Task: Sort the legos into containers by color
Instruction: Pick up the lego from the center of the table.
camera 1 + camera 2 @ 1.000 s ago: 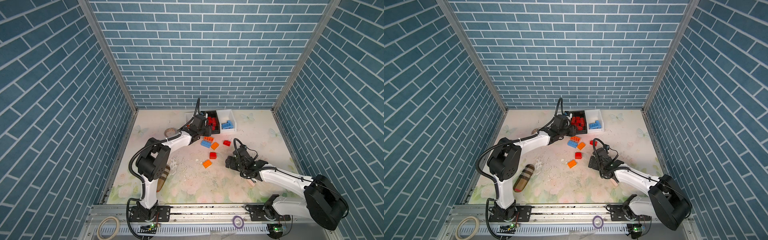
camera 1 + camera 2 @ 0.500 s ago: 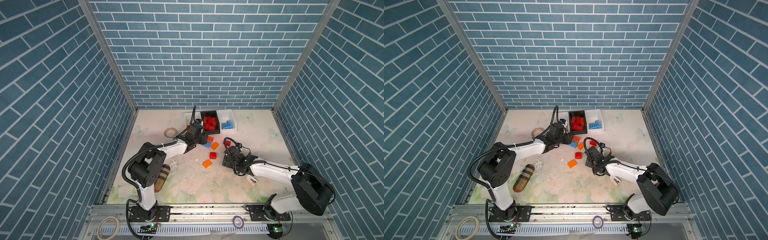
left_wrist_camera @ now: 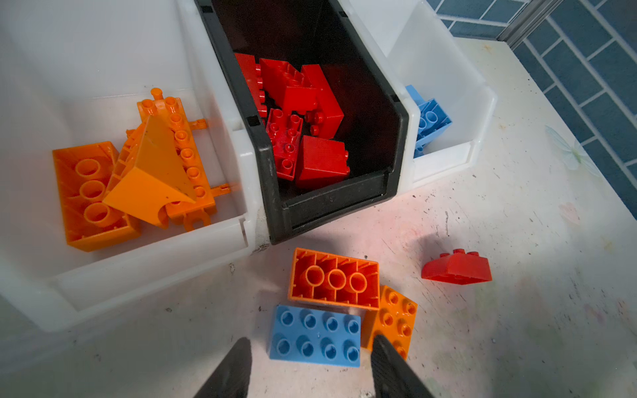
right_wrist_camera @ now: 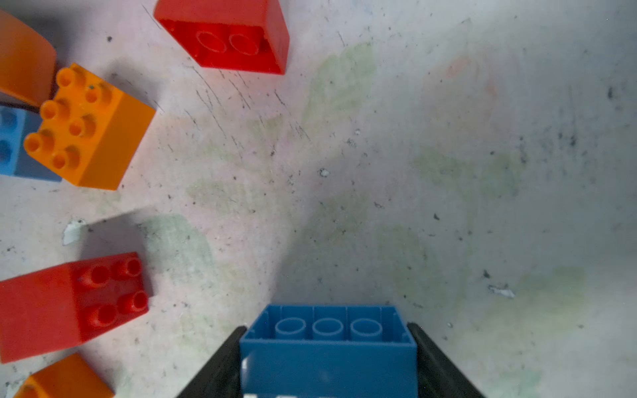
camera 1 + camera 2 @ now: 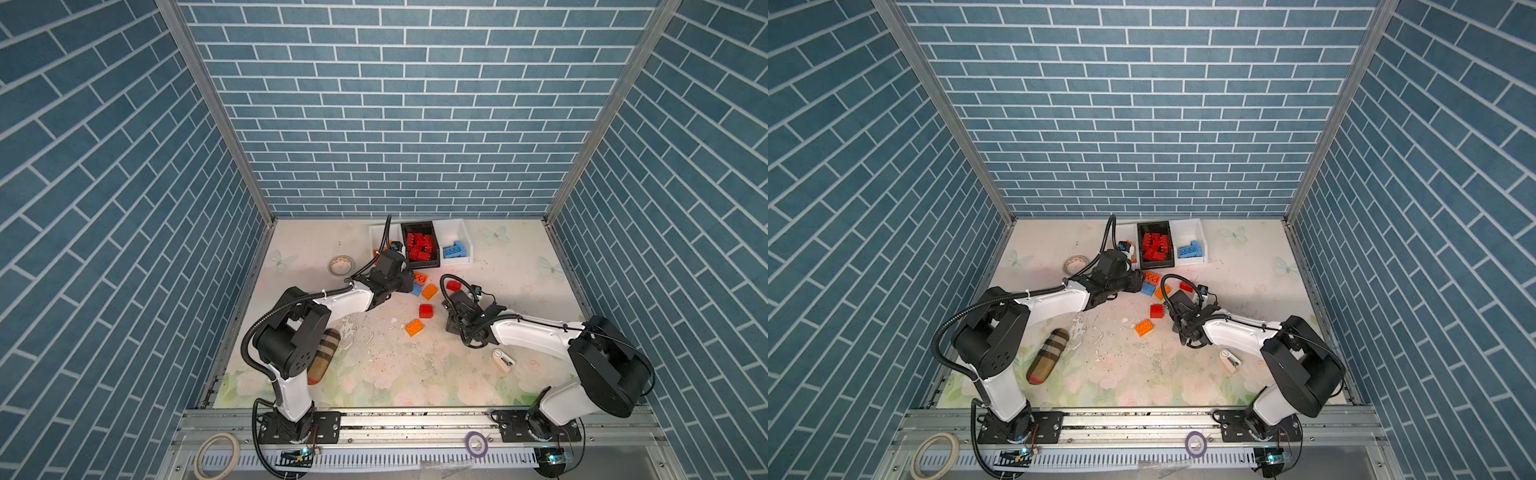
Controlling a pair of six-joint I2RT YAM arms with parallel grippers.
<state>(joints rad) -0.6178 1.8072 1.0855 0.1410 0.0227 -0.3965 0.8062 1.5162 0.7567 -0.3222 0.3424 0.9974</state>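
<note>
The white bin (image 5: 456, 261) holding blue bricks (image 5: 455, 250) sits at the table's (image 5: 511, 299) far edge, straight beyond the right gripper (image 4: 327, 327), whose jaws press the short ends of a blue brick (image 4: 327, 358), its long axis spanning them; the left gripper (image 3: 310, 344) stands with jaws apart.

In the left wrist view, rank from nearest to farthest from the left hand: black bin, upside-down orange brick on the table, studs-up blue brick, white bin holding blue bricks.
1. studs-up blue brick, at the tips of the left hand.
2. upside-down orange brick, just beyond it.
3. black bin, behind that brick.
4. white bin, farthest, beside the black bin.
</note>
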